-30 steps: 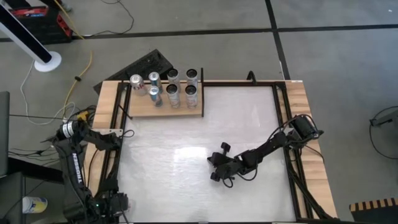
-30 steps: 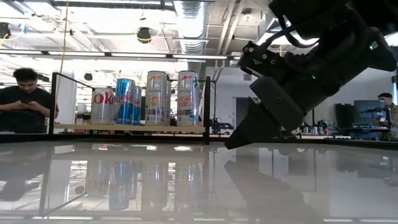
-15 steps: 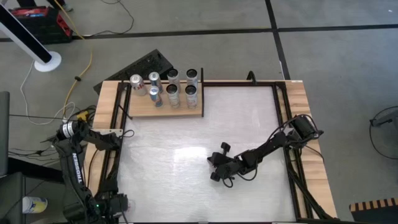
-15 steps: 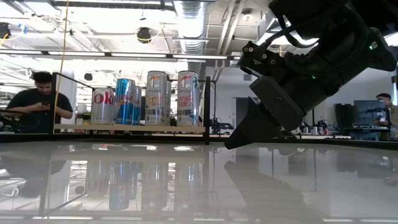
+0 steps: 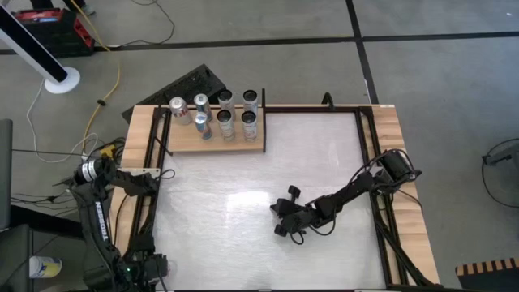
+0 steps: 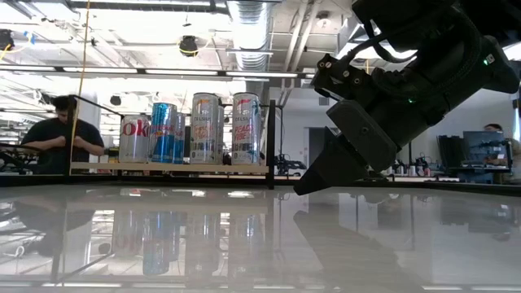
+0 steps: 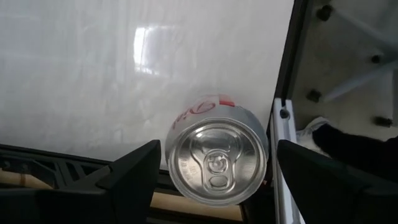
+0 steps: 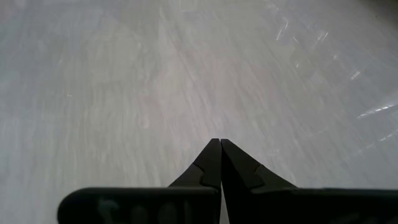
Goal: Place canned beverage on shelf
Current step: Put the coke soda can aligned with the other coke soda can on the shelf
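Meanwhile, the left gripper (image 7: 211,171) at the high view's left edge clamps a silver aluminium can (image 7: 216,158). Upper left, the pale wooden shelf board (image 5: 215,138) carries seven upright cans (image 5: 225,115). Centre-right, the right gripper (image 5: 280,229) rests pinched together on the glossy white tabletop (image 5: 243,195).

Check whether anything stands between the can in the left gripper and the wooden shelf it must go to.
Nothing visible blocks it. The can sits between the left gripper's fingers at the table's left edge. The shelf's front strip is bare; seven cans fill its back. The right gripper rests mid-table, off that line.
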